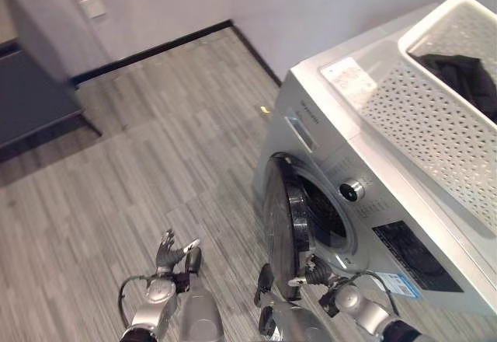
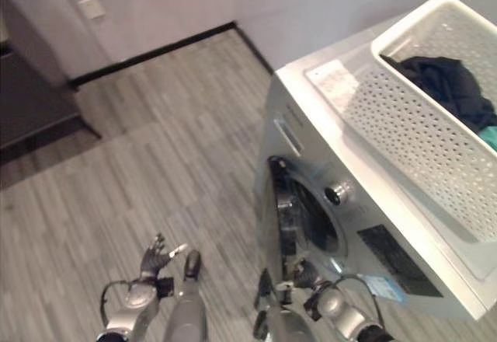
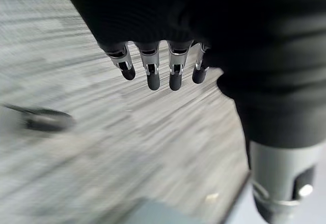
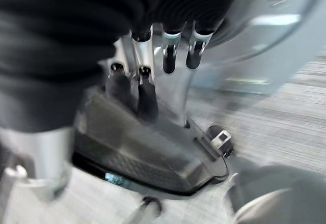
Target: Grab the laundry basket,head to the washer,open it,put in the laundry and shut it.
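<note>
A white perforated laundry basket (image 1: 435, 116) stands on top of the silver washer (image 1: 388, 225), with dark clothes (image 2: 450, 85) inside it. The washer's round door (image 1: 281, 218) hangs swung out from the front, showing the drum opening (image 1: 322, 214). My right hand (image 1: 314, 272) is low at the door's bottom edge. In the right wrist view its fingers (image 4: 145, 94) reach out straight against the door's rim (image 4: 153, 155), curled round nothing. My left hand (image 1: 167, 255) hovers over the floor to the left of the door, its fingers (image 3: 152, 74) relaxed and holding nothing.
Grey plank floor (image 1: 155, 163) stretches left of the washer. A dark cabinet (image 1: 31, 101) stands at the back left by the wall, which has a black baseboard (image 1: 155, 49) and a wall plate (image 1: 93, 5).
</note>
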### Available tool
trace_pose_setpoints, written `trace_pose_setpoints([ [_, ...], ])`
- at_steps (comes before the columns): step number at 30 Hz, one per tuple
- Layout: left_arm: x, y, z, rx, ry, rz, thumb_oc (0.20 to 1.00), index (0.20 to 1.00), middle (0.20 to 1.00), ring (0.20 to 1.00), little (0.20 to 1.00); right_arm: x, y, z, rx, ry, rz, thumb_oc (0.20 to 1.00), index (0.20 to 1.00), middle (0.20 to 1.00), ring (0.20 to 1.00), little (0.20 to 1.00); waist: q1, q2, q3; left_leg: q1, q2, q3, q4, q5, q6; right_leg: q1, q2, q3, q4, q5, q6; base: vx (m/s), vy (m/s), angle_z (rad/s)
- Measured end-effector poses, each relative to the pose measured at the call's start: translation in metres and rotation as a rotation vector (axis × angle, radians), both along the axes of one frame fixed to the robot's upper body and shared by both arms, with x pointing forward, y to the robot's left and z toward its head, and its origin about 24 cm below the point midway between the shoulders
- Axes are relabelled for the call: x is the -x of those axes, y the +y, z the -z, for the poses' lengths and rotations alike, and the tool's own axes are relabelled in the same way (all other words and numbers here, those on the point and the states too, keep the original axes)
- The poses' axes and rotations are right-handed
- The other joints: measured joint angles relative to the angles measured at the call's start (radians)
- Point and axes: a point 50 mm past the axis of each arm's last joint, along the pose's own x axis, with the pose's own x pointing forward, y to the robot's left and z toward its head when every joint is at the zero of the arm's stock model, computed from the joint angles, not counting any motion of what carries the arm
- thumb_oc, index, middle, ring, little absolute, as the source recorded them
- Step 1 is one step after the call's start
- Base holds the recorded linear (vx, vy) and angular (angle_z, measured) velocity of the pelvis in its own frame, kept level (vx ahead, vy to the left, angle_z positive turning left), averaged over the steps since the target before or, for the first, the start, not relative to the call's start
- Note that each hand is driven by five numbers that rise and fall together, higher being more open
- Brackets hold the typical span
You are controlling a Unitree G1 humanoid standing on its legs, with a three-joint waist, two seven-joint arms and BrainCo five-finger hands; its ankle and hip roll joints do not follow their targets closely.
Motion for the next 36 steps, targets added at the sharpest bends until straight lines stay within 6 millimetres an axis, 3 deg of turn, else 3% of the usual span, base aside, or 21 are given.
trace_pose_setpoints([
  [1,-0.004,0.001,-0.005,0.001,-0.028,-0.001,1.0,1.0,1.0,1.0,1.0,-0.011,0.014,-0.005,-0.031,-0.013,-0.013,1.0,1.0,1.0,1.0,1.0,-0.014,0.028,-0.004,0.028,-0.023,-0.009,0.226,-0.03,-0.041,0.023,-0.02,0.0,0.0,-0.001,0.005,0.12,0.214,-0.09],
  [2,-0.005,0.001,-0.006,0.004,-0.037,-0.002,1.0,1.0,1.0,1.0,1.0,-0.015,0.024,-0.008,-0.058,-0.022,-0.026,1.0,1.0,1.0,1.0,1.0,-0.025,0.046,-0.012,0.075,-0.01,-0.012,0.249,-0.049,-0.047,0.034,-0.02,-0.002,0.0,-0.005,0.019,0.16,0.274,0.01],
  [4,-0.005,-0.003,-0.008,0.011,-0.047,0.018,1.0,1.0,1.0,1.0,1.0,-0.026,0.048,-0.022,-0.142,-0.067,-0.061,1.0,1.0,1.0,1.0,1.0,-0.054,0.083,-0.038,0.214,0.025,-0.016,0.106,-0.068,-0.049,0.04,-0.015,0.001,0.0,0.011,0.076,0.11,0.325,0.12],
  [6,-0.005,-0.009,-0.004,0.012,-0.029,0.052,1.0,1.0,1.0,1.0,1.0,-0.032,0.057,-0.036,-0.233,-0.124,-0.045,1.0,1.0,1.0,1.0,1.0,-0.072,0.1,-0.062,0.311,0.044,0.024,-0.052,-0.088,-0.047,0.025,-0.016,0.002,0.0,0.022,0.097,0.02,0.411,0.22],
  [9,0.005,-0.017,0.004,0.018,0.004,0.104,1.0,1.0,1.0,1.0,1.0,-0.036,0.046,-0.047,-0.286,-0.172,0.015,1.0,1.0,1.0,1.0,1.0,-0.083,0.11,-0.101,0.377,0.028,0.105,-0.241,-0.107,-0.008,-0.018,-0.016,0.009,0.008,0.044,0.123,-0.06,0.251,0.21],
  [11,0.013,-0.005,0.009,-0.042,0.043,0.12,1.0,1.0,1.0,1.0,1.0,-0.032,0.035,-0.041,-0.324,-0.142,0.1,1.0,1.0,1.0,1.0,1.0,-0.067,0.031,-0.111,0.395,-0.03,0.139,-0.325,-0.083,-0.031,-0.067,-0.057,0.084,0.012,0.078,0.12,-0.06,0.24,-0.23],
  [13,0.024,0.006,0.012,-0.082,0.075,0.141,1.0,1.0,1.0,1.0,1.0,-0.023,0.026,-0.034,-0.338,-0.106,0.138,1.0,1.0,1.0,1.0,1.0,-0.054,0.007,-0.124,0.399,-0.065,0.17,-0.317,-0.079,-0.018,-0.072,-0.088,0.113,0.005,0.05,0.131,-0.03,0.164,-0.34],
  [14,0.027,0.011,0.01,-0.092,0.073,0.149,1.0,1.0,1.0,1.0,1.0,-0.02,0.021,-0.032,-0.345,-0.098,0.154,1.0,1.0,1.0,1.0,1.0,-0.05,0.023,-0.119,0.395,-0.063,0.177,-0.316,-0.083,0.0,-0.066,-0.094,0.11,0.008,0.017,0.161,-0.02,0.107,-0.24],
  [17,0.031,0.024,-0.021,-0.149,-0.036,0.265,1.0,1.0,1.0,1.0,1.0,-0.015,-0.004,-0.028,-0.334,-0.095,0.217,1.0,1.0,1.0,1.0,1.0,-0.045,0.087,-0.122,0.403,-0.025,0.199,-0.326,-0.069,0.017,-0.084,-0.086,0.109,0.145,0.015,0.156,0.01,0.037,-0.14],
  [18,0.025,0.035,-0.031,-0.183,-0.046,0.281,0.758,0.758,0.758,0.758,0.758,-0.012,-0.016,-0.027,-0.327,-0.095,0.233,1.0,1.0,1.0,1.0,1.0,-0.048,0.094,-0.135,0.411,-0.036,0.197,-0.33,-0.067,0.019,-0.028,-0.109,0.109,0.119,0.027,0.161,0.07,-0.031,0.17],
  [19,0.018,0.041,-0.053,-0.252,-0.093,0.383,0.2,0.2,0.2,0.2,0.2,-0.005,-0.028,-0.025,-0.328,-0.096,0.269,1.0,1.0,1.0,1.0,1.0,-0.056,0.073,-0.147,0.432,-0.061,0.187,-0.35,-0.062,0.012,0.054,-0.127,0.113,0.048,0.07,0.17,0.11,-0.142,0.22],
  [20,0.005,0.035,-0.072,-0.293,-0.138,0.496,0.501,0.501,0.501,0.501,0.501,0.007,-0.045,-0.019,-0.286,-0.065,0.284,1.0,1.0,1.0,1.0,1.0,-0.062,0.088,-0.15,0.442,-0.051,0.181,-0.362,-0.056,0.002,0.087,-0.118,0.119,0.009,0.068,0.178,0.12,-0.201,0.3],
  [21,-0.003,0.028,-0.086,-0.314,-0.176,0.576,1.0,1.0,1.0,1.0,1.0,0.013,-0.054,-0.013,-0.254,-0.038,0.287,1.0,1.0,1.0,1.0,1.0,-0.073,0.1,-0.144,0.442,-0.038,0.175,-0.364,-0.05,-0.008,0.091,-0.108,0.122,0.009,0.066,0.183,0.11,-0.198,0.13],
  [24,-0.011,0.02,-0.12,-0.423,-0.213,0.819,1.0,1.0,1.0,1.0,1.0,0.032,-0.074,-0.001,-0.182,0.03,0.298,1.0,1.0,1.0,1.0,1.0,-0.108,0.106,-0.144,0.449,0.015,0.189,-0.33,-0.048,-0.045,0.108,-0.047,0.141,0.008,0.045,0.184,0.05,-0.253,-0.12],
  [26,-0.014,0.023,-0.123,-0.425,-0.188,0.852,1.0,1.0,1.0,1.0,1.0,0.039,-0.076,0.006,-0.163,0.065,0.312,1.0,1.0,1.0,1.0,1.0,-0.117,0.078,-0.148,0.383,0.031,0.186,-0.148,-0.078,-0.081,0.114,-0.022,0.158,0.011,0.019,0.151,-0.06,-0.23,-0.45],
  [27,-0.018,0.022,-0.122,-0.409,-0.18,0.864,1.0,1.0,1.0,1.0,1.0,0.036,-0.078,0.004,-0.15,0.056,0.304,1.0,1.0,1.0,1.0,1.0,-0.111,0.082,-0.143,0.291,0.055,0.138,0.019,-0.089,-0.095,0.08,0.005,0.155,0.054,-0.007,0.094,0.02,-0.061,-0.62],
  [29,-0.025,0.021,-0.11,-0.443,-0.054,0.951,1.0,1.0,1.0,1.0,1.0,0.035,-0.084,0.006,-0.113,0.066,0.301,1.0,1.0,1.0,1.0,1.0,-0.111,0.051,-0.112,0.132,0.058,-0.019,0.342,-0.035,-0.086,0.109,0.032,0.191,0.024,-0.014,0.068,0.16,0.044,-0.59],
  [31,-0.031,0.022,-0.105,-0.472,0.005,0.979,1.0,1.0,1.0,1.0,1.0,0.033,-0.088,0.007,-0.093,0.072,0.307,1.0,1.0,1.0,1.0,1.0,-0.134,0.02,-0.094,0.113,0.072,-0.019,0.286,-0.067,-0.067,0.123,0.034,0.197,0.001,-0.012,0.065,0.15,0.117,-0.24],
  [32,-0.035,0.027,-0.101,-0.515,0.047,0.982,1.0,1.0,1.0,1.0,1.0,0.03,-0.091,0.006,-0.082,0.067,0.309,1.0,1.0,1.0,1.0,1.0,-0.145,-0.001,-0.08,0.143,0.099,0.005,0.069,-0.06,-0.079,0.124,0.034,0.2,0.003,-0.014,0.056,0.12,0.168,-0.23],
  [34,-0.04,0.033,-0.088,-0.561,0.118,0.974,1.0,1.0,1.0,1.0,1.0,0.028,-0.099,0.004,-0.07,0.057,0.336,1.0,1.0,1.0,1.0,1.0,-0.162,-0.005,-0.074,0.179,0.132,0.044,-0.224,-0.016,-0.111,0.123,0.042,0.208,0.005,-0.017,0.054,0.18,0.267,-0.29],
  [36,-0.041,0.039,-0.072,-0.631,0.198,0.982,1.0,1.0,1.0,1.0,1.0,0.031,-0.105,0.005,-0.056,0.065,0.354,1.0,1.0,1.0,1.0,1.0,-0.171,0.01,-0.072,0.184,0.151,0.078,-0.309,0.022,-0.119,0.128,0.06,0.227,0.002,-0.029,0.071,0.18,0.314,-0.49],
])
